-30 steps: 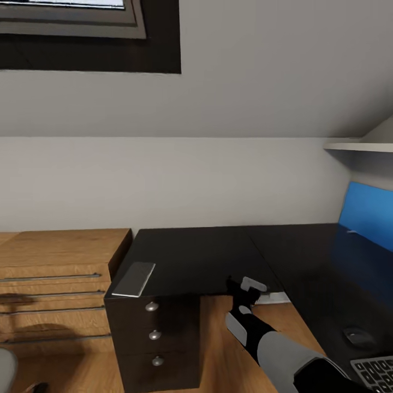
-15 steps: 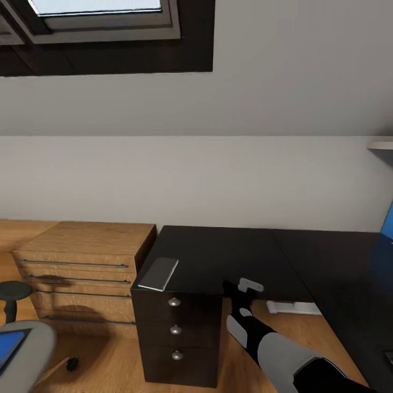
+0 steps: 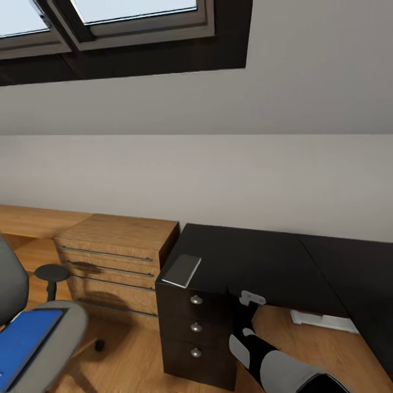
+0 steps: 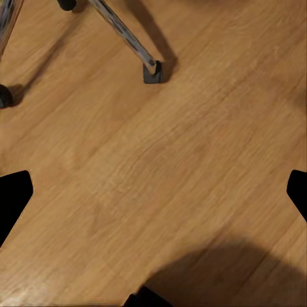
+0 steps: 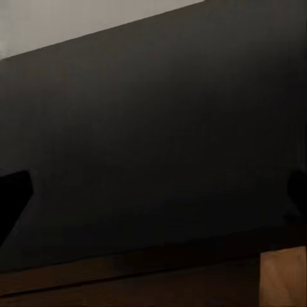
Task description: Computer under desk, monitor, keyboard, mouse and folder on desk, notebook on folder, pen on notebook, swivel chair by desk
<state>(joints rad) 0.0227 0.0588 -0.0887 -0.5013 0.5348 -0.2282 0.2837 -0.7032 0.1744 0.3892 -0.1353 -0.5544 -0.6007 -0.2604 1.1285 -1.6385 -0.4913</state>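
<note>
The glossy black desk (image 3: 262,262) runs from the middle to the right of the head view, with its dark drawer unit (image 3: 195,333) below. A small grey notebook (image 3: 182,270) lies on the desk's left corner above the drawers. The grey swivel chair (image 3: 52,338) is at the lower left, and the blue folder (image 3: 24,344) lies flat on its seat. My right gripper (image 3: 248,299) hangs at the desk's front edge, right of the drawers. In its wrist view it (image 5: 153,198) is open over the black top. My left gripper (image 4: 153,198) is open above the wood floor near a chrome chair leg (image 4: 125,35).
A light-wood chest of drawers (image 3: 117,262) stands against the desk's left side, with the swivel chair's dark armrest in front of it. A white flat object (image 3: 322,319) lies on the floor under the desk. Skylights (image 3: 109,22) sit in the sloped ceiling.
The camera has swung left, so the whole view shifted right. The chair with the blue folder came into view, while the keyboard, mouse and blue wall panel left it. My right arm keeps its pose.
</note>
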